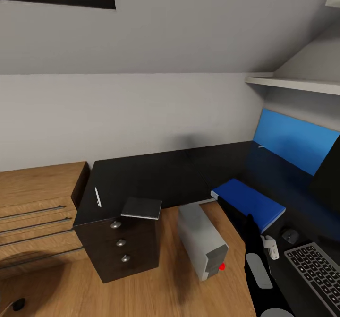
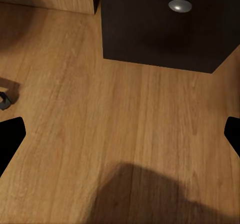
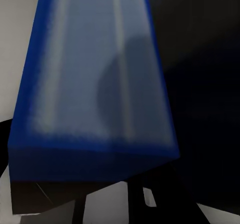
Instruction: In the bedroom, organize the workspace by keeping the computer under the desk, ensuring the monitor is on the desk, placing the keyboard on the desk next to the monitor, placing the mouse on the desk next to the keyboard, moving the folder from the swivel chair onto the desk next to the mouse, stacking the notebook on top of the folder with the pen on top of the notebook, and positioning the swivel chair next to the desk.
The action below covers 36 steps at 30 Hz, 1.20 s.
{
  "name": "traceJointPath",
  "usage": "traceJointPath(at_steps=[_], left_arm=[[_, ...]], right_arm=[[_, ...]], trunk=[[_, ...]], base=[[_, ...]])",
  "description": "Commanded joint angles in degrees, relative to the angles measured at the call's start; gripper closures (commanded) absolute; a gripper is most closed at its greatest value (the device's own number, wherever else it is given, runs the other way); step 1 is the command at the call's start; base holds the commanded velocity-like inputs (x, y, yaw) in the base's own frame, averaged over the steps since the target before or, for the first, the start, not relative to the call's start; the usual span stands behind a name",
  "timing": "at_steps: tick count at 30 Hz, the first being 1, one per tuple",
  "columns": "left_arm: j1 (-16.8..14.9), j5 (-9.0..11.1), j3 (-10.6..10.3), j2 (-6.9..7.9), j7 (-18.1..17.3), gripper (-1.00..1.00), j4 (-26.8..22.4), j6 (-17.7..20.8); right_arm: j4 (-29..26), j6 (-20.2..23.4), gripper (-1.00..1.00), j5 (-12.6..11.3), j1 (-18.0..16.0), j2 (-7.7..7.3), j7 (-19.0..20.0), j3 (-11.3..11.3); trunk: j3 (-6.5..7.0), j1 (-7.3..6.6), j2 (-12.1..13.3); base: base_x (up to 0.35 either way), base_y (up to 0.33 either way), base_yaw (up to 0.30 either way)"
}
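On the black desk (image 1: 156,175), in the head view, we see the blue folder (image 1: 249,202) lying flat near the inner corner, with the mouse (image 1: 290,235) just beyond its near end and the keyboard (image 1: 315,269) beside that. The right gripper (image 1: 255,234) hangs at the folder's near edge; in the right wrist view the folder (image 3: 95,83) sits close before the fingers, but we cannot tell whether they grip it. On the desk's far left end lie the pen (image 1: 97,197) and the dark notebook (image 1: 141,208), its corner jutting over the drawers (image 1: 120,244). The grey computer (image 1: 202,240) stands on the floor in front of the desk. The left gripper (image 2: 120,134) is spread wide over bare wood floor (image 2: 125,134), holding nothing.
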Motion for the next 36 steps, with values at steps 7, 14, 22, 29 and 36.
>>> traceJointPath(at_steps=[7,14,22,29,36], left_arm=[[-0.1,0.2,-0.5,0.06,0.4,-1.00,-0.2,-0.3],[-0.1,0.2,-0.5,0.06,0.4,-1.00,-0.2,-0.3],[-0.1,0.1,-0.5,0.06,0.2,-1.00,-0.2,-0.3],[-0.1,0.0,-0.6,0.06,0.0,-1.00,-0.2,-0.3],[-0.1,0.0,-0.7,0.06,0.0,-1.00,-0.2,-0.3]], right_arm=[[0.0,-0.1,1.00,-0.7,0.0,0.06,0.4,-0.1],[0.0,-0.5,1.00,-0.7,0.0,0.13,0.4,-0.2],[0.0,-0.6,1.00,-0.7,0.0,0.13,0.4,-0.2],[0.0,-0.5,1.00,-0.7,0.0,0.13,0.4,-0.2],[0.0,-0.5,1.00,-0.7,0.0,0.13,0.4,-0.2]], trunk=[[-0.06,0.00,0.0],[-0.06,0.00,0.0],[-0.21,0.00,0.0],[-0.33,0.00,0.0],[-0.34,0.00,0.0]], base=[[0.000,0.000,0.000],[0.000,0.000,0.000],[0.000,0.000,-0.047],[0.000,0.000,-0.059],[0.049,0.000,-0.005]])
